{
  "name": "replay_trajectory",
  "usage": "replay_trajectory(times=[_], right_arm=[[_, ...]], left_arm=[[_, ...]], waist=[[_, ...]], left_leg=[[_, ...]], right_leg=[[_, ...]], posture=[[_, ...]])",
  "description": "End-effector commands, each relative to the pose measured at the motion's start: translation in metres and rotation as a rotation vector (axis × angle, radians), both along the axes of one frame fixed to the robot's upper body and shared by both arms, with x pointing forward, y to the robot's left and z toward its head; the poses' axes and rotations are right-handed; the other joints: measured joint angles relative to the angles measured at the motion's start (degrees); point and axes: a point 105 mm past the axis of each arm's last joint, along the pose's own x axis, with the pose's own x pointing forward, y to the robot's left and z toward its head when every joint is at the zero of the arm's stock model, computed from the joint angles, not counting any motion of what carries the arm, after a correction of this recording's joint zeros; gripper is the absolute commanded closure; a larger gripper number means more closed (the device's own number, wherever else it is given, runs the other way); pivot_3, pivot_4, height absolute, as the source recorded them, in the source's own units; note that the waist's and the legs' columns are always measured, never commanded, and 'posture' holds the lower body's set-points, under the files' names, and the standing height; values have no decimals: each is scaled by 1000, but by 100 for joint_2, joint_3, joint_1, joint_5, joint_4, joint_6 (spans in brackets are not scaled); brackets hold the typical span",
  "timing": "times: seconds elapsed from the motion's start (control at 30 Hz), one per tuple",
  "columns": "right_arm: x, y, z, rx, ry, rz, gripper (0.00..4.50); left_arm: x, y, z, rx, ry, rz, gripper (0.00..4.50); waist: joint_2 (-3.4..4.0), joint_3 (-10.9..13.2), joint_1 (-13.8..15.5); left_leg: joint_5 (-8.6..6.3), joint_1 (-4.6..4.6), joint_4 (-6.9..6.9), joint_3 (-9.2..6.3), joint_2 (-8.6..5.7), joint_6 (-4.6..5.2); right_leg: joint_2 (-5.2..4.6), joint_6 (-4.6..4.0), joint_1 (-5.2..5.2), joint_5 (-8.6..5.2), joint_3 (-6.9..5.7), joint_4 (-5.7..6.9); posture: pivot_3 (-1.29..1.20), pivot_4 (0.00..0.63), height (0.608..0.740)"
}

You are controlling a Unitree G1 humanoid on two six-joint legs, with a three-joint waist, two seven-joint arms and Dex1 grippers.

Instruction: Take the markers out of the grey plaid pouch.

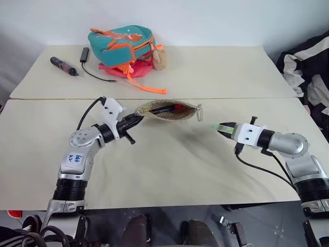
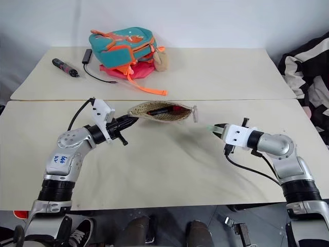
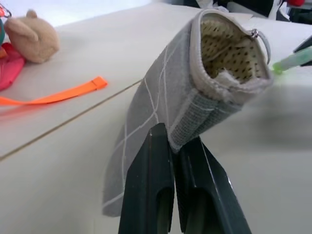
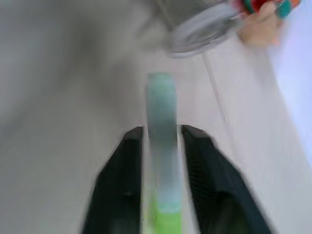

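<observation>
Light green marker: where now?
Head views: slim light green marker lies between the right hand's fingers, above the table, right of the grey plaid fabric pouch.

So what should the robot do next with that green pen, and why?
Probably lower the right hand and let the light green marker drop on the table. It is already out of the grey plaid pouch, which the left hand holds up with more markers inside.

A plain test room or lab: two bare cream tables [image 1: 216, 77] pushed edge to edge against a blank white wall [image 1: 205, 20]. Far beyond the left gripper [image 1: 138, 120] lie a child's backpack [image 1: 121, 44] and a cabled tool [image 1: 64, 66].
</observation>
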Motion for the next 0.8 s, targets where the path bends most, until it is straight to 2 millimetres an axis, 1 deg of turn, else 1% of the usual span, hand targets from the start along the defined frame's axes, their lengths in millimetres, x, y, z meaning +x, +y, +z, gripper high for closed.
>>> replay_trajectory(times=[0.03, 0.07, 0.1, 0.17, 0.2, 0.23, 0.27, 0.37, 0.4, 0.5, 0.53, 0.57, 0.6, 0.63, 0.7, 0.73, 0.8], right_arm=[[-14, -3, 6, -6, 54, 51, 1798], [-18, -2, 11, 17, 84, 64, 1535], [-21, -2, 14, 35, 103, 71, 1535], [-19, 5, 43, 145, 56, 88, 1535], [-19, 12, 57, 209, 47, 110, 1535], [-20, 17, 66, 250, 48, 128, 1535], [-22, 30, 77, 277, 35, 166, 1535], [-22, 85, 112, 323, -78, 292, 1535], [-21, 96, 118, 341, -90, 304, 1535], [-17, 124, 123, 315, -114, 356, 1535], [-16, 130, 123, 304, -118, 367, 1535], [-16, 136, 124, 308, -104, 387, 1702], [-16, 140, 120, 275, -97, 402, 1919], [-14, 142, 114, 232, -102, 401, 2107], [-10, 141, 104, 144, -139, 395, 2786], [-7, 139, 103, 146, -144, 380, 3118], [-1, 137, 104, 173, -140, 347, 3118]], left_arm=[[-4, -5, 13, -26, -47, -24, 4500], [-4, -5, 14, -26, -47, -26, 4500], [-4, -6, 14, -27, -48, -27, 4500], [-4, -7, 14, -38, -44, -32, 4500], [-4, -8, 15, -40, -43, -34, 4500], [-4, -8, 15, -42, -42, -35, 4500], [-4, -10, 16, -56, -31, -45, 4500], [-7, -15, 26, -47, -18, -101, 4500], [-7, -15, 28, -50, -5, -104, 4500], [-9, -23, 32, -96, 39, -147, 4500], [-10, -25, 33, -109, 51, -161, 4500], [-12, -27, 33, -125, 67, -172, 4500], [-13, -28, 36, -166, 86, -177, 4500], [-14, -29, 36, -182, 98, -179, 4500], [-16, -31, 34, -155, 100, -182, 4500], [-17, -31, 33, -147, 102, -184, 4500], [-19, -32, 32, -146, 109, -188, 4500]], waist=[[0, 0, 0], [0, 0, -9], [2, 1, -16], [2, 1, -46], [4, 2, -58], [4, 2, -66], [4, 2, -67], [4, 2, -87], [4, 2, -79], [4, 2, -10], [4, 2, 24], [4, 2, 40], [4, 2, 53], [4, 3, 60], [2, 4, 68], [2, 4, 68], [2, 4, 56]], left_leg=[[0, 0, -1, 1, -1, 0], [0, 0, -2, 2, -1, 0], [0, 1, -2, 4, 0, 0], [0, 2, 0, 4, 0, 0], [0, 2, 0, 5, 3, 1], [0, 4, -1, 6, 4, 0], [0, 5, -2, 7, 6, 0], [-1, 8, -4, 8, 11, -2], [-1, 6, -4, 10, 12, -3], [-2, -4, -3, 2, 4, -3], [-2, -6, -3, -1, 0, -2], [-6, -6, -1, -2, -6, 4], [-7, -7, -3, 0, -13, 6], [-8, -10, -2, 0, -16, 9], [-9, -10, 0, 3, -20, 13], [-9, -10, -1, 4, -20, 13], [-8, -9, -1, 12, -19, 14]], right_leg=[[0, 0, 0, 0, -1, 0], [0, 0, -1, 0, -1, 0], [0, 0, -1, 0, -2, 0], [-1, 1, -2, 0, -4, 0], [-1, 1, -3, 0, -4, 0], [-2, 1, -4, 0, -5, 1], [-1, 1, -5, 0, -4, 1], [1, 0, -9, 0, -3, 2], [1, 0, -15, 0, -1, 4], [-4, 0, -15, 0, 5, 5], [-4, 0, -15, 0, 6, 4], [-4, 0, -13, 1, 9, 4], [-3, 3, -14, 2, 9, 3], [-3, 7, -14, 4, 9, 1], [-1, 14, -13, 8, 6, -1], [0, 16, -13, 9, 6, -2], [3, 17, -16, 9, 4, -2]], posture=[[0, 150, 740], [0, 150, 740], [0, 150, 740], [0, 150, 740], [0, 150, 740], [0, 150, 740], [0, 150, 740], [0, 150, 740], [0, 150, 740], [0, 150, 740], [0, 150, 740], [0, 150, 740], [0, 150, 740], [0, 150, 740], [0, 150, 740], [0, 150, 740], [0, 150, 740]])
